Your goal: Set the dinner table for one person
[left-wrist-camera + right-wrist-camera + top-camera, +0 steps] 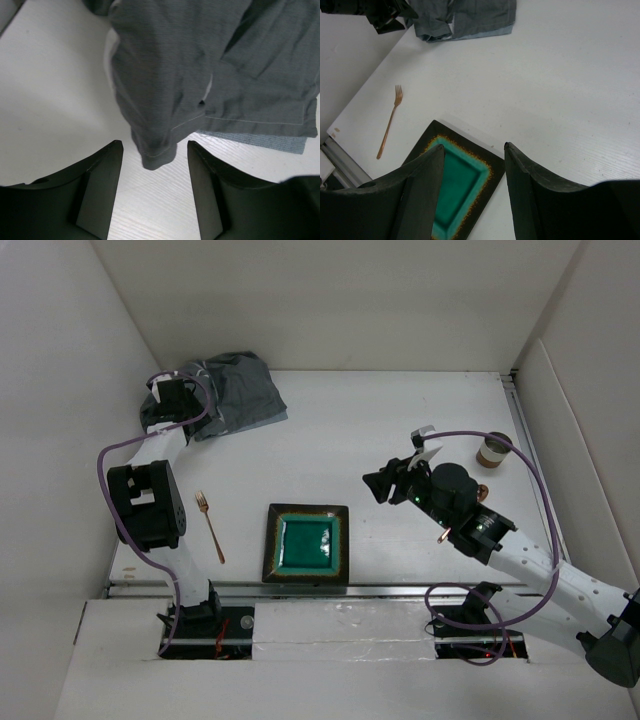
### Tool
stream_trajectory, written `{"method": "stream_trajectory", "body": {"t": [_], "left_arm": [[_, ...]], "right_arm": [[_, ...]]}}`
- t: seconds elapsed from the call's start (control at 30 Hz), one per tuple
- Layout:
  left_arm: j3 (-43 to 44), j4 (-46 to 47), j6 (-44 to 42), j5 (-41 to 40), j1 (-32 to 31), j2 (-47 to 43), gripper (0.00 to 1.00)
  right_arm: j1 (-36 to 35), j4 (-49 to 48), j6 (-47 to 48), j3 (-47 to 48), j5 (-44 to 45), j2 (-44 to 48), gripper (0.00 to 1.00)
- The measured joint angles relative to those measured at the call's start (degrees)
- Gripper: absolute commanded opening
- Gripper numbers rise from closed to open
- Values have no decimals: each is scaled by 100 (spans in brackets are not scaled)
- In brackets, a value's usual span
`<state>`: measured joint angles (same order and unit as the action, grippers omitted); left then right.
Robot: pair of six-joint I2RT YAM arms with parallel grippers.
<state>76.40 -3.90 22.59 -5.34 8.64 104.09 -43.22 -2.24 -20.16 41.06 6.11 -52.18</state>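
Left jaws are hard to make out from above, sitting over the cloth (pixel 235 390). The left wrist view is showing them spread, with a cloth corner lying between, unpinched. Right jaws are standing spread and empty, the arm (pixel 520 550) reaching in tilted. The plate (pixel 434 131) is lying partly cut off beneath them, the fork (pixel 390 122) beyond it. The cup (pixel 493 450) is showing only from above. The desk (pixel 400 410) is lying under both jaws.

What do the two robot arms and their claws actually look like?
The left arm and right arm are white tubes linked by chunky black joint housings, each trailed by a looping purple cable. The left claw and right claw are matte black, each with two broad, flat fingers.
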Motion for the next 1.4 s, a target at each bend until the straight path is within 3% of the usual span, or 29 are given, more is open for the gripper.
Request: {"method": "stream_trajectory", "body": {"t": [0.03,0.17,0.3,0.37,0.43,0.53,0.67,0.7,0.8,1.03,1.2,1.4], "left_arm": [[9,39,-24,13,-39,22,38],[201,109,-63,66,-125,251,9],[365,111,-129,74,-136,507,12],[411,55,-153,39,-162,573,24],[494,-28,-177,-52,-212,627,43],[553,-63,-201,-234,-284,632,51],[562,-79,-214,-470,-337,632,41],[562,-79,-214,-492,-337,632,26],[627,-127,-219,-490,-337,680,0],[710,-175,-96,-199,-678,870,0],[826,251,514,752,-1517,809,0],[848,1401,1576,1657,-2592,409,0]], "right_arm": [[0,0,-2,0,-17,-50,57],[0,9,-20,0,-57,-223,57],[0,2,-26,0,-59,-302,57],[0,2,-39,2,-57,-330,57],[0,-2,-39,2,-61,-358,57],[0,0,-39,2,-63,-393,57],[0,-4,-46,2,-76,-413,57],[0,-7,-46,2,-76,-413,57],[0,-9,-46,2,-74,-413,57],[0,-9,-28,13,109,-413,55],[0,37,2,221,446,-507,55],[140,57,46,448,634,-595,58]]}}
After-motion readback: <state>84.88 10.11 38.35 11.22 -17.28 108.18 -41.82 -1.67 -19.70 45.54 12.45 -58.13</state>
